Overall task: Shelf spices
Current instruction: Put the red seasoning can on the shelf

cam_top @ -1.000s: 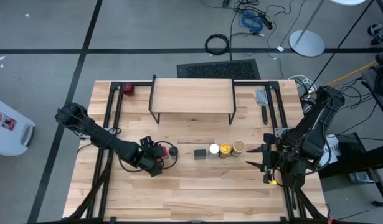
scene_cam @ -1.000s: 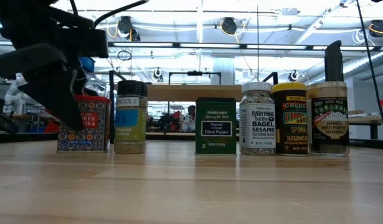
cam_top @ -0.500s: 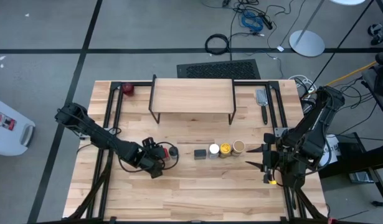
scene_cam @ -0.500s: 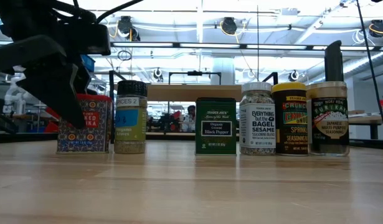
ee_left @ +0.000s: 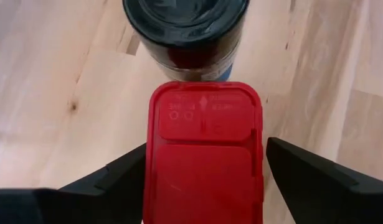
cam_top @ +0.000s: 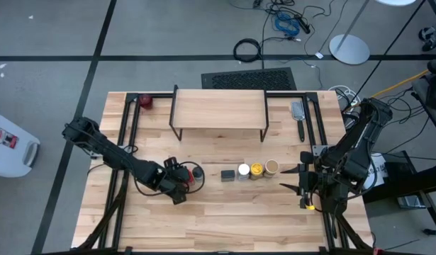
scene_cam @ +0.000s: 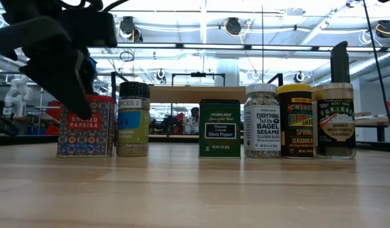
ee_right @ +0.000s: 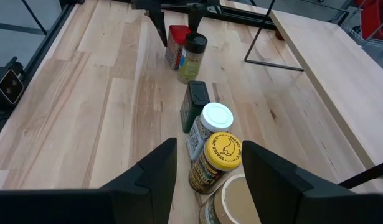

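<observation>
A pale plank tabletop [cam_top: 225,212] stands on grey floor under bright ceiling lights. The shelf [cam_top: 219,110] sits at its far edge, top bare. Six spices line the middle: red tin [scene_cam: 85,125] reading "SMOKED PAPRIKA", dark jar [scene_cam: 132,118], green tin [scene_cam: 220,128] "Black Pepper", white-capped jar [scene_cam: 260,120] "EVERYTHING BUT THE BAGEL SESAME", yellow-topped jar [scene_cam: 294,120], tan-topped jar [scene_cam: 335,120] "FURIKAKE". The left pincer [ee_left: 203,168] is spread, straddling the red tin. The right pincer [ee_right: 207,171] hangs spread near the tan-topped end. Bare planks lie nearer the front edge.
</observation>
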